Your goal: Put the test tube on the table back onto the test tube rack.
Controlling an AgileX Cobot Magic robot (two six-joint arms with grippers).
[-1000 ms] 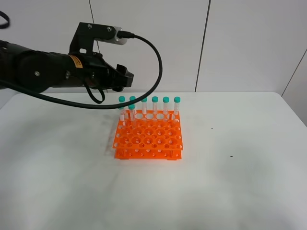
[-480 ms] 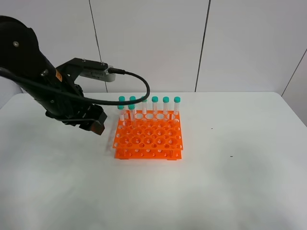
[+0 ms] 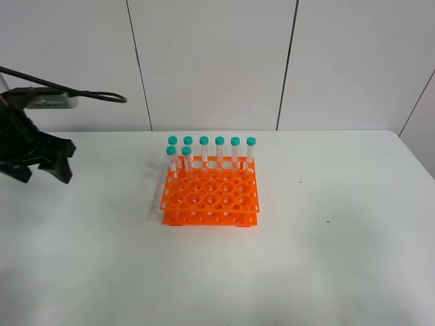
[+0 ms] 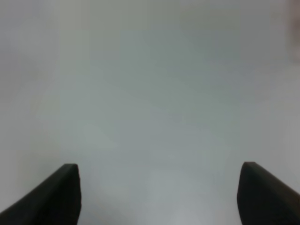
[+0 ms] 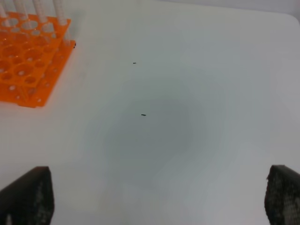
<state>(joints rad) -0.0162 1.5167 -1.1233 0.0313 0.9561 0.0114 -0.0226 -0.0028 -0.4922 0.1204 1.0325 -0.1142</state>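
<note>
The orange test tube rack (image 3: 211, 193) stands mid-table on the white table (image 3: 340, 258). Several teal-capped test tubes (image 3: 219, 151) stand upright in its back rows, and two of them (image 3: 186, 161) stand one row forward at the left. No tube lies on the table in any view. My left gripper (image 3: 42, 170) is open and empty at the far left, well away from the rack. The left wrist view shows its gripper (image 4: 159, 171) over bare table (image 4: 150, 93). My right gripper (image 5: 159, 183) is open and empty, and is out of the exterior high view.
The right wrist view shows a corner of the rack (image 5: 28, 56) with the lower parts of some tubes (image 5: 61, 16), and small dark specks (image 5: 143, 115) on the table. A grey panelled wall (image 3: 217, 61) stands behind the table.
My left arm has swung away from above the rack's back left, down and to the far left of the table. The rack and its tubes have not moved.
</note>
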